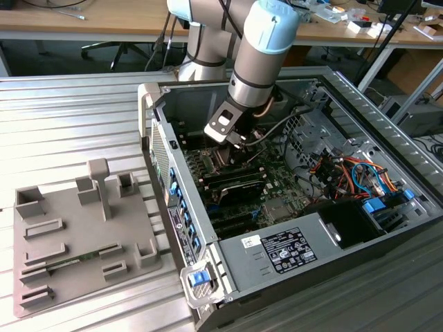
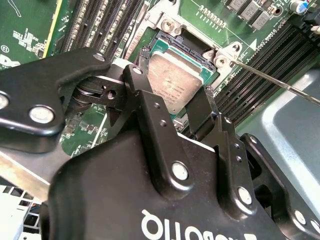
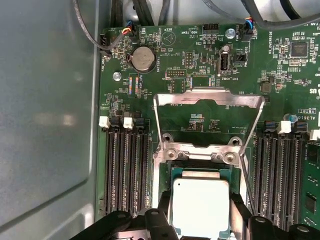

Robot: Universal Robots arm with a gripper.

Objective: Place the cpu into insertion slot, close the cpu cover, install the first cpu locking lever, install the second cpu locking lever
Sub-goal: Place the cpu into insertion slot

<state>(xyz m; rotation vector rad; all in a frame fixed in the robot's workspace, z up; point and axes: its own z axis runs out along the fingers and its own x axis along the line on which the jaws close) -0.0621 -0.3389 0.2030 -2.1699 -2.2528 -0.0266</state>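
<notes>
cpu (image 2: pixel 176 85) just beneath end effector (image 2: pixel 175 71)

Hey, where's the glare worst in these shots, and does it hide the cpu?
First wrist view: the cpu top is washed nearly white by glare, its print lost. Second wrist view: the cpu is evenly lit, markings showing. Exterior view: the computer case interior is dim beside the bright table.
</notes>
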